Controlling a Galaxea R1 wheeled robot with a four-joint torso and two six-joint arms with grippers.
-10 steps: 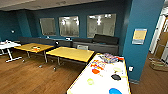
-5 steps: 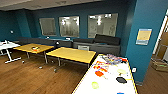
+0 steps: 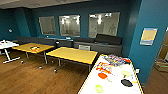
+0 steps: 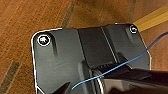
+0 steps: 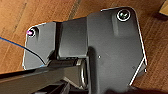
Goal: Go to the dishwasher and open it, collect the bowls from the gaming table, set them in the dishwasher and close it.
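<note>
The robot stood on the wooden floor point(image 3: 30, 77) of a blue-walled room, at one end of the gaming bench point(image 3: 110, 86), which ran away from the camera along the right of the head view. Its glossy white top carried red-orange graphics, and the bowls lay scattered on it, well apart from one another: a lime green bowl point(image 3: 99, 88) nearest the robot, an orange-red bowl point(image 3: 102, 75) further up the middle, a pale yellow bowl point(image 3: 126, 73) toward the far right side, and a black bowl point(image 3: 126, 82) close to the right edge. They sat loose on the open surface, probably set out so they could be picked up one at a time from the bench's end or side.

To the left stood two yellow-topped benches point(image 3: 72, 55) on castors, with a dark sofa point(image 3: 100, 45) along the back wall under the windows.

Both wrist cameras looked down at floorboards past the robot's own dark plates, which suggests the arms hung low and tucked in for driving. Whether either end effector was wide or narrow I cannot tell.

By my judgement the robot was at the approach stage of collecting the bowls.
</note>
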